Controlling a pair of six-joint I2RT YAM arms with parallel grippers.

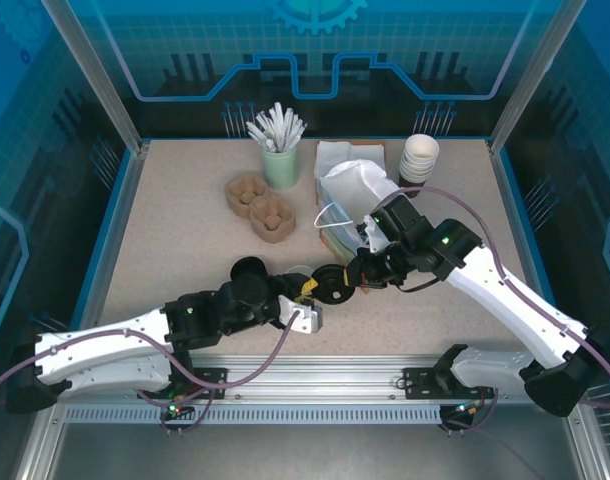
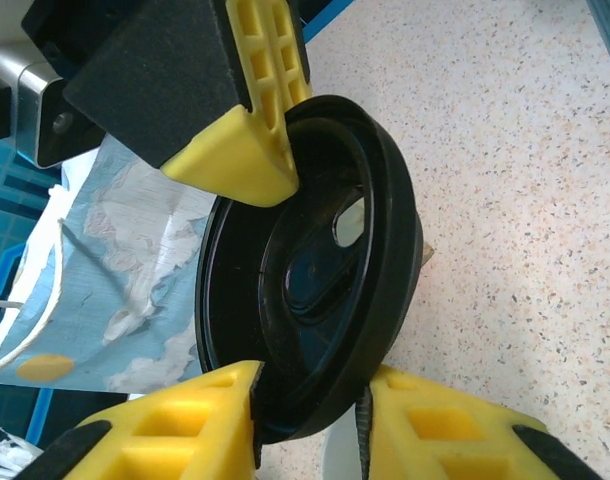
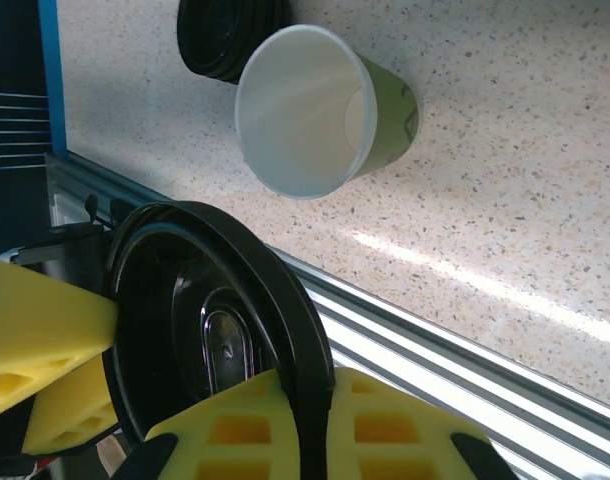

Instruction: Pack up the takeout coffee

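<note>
upper middle: green cup of white sticks point(image 1: 281, 168) | below-left: cardboard cup carriers point(image 1: 270, 215) | upper right: stacked lidless paper cups point(image 1: 419, 158)

The left gripper point(image 1: 311, 288) and right gripper point(image 1: 353, 274) meet mid-table at one black lid point(image 1: 331, 284) near the white bag point(image 1: 351, 186).

Lid point(image 3: 200, 330) right edge hidden behind R end effector point(image 3: 320, 395).
</note>
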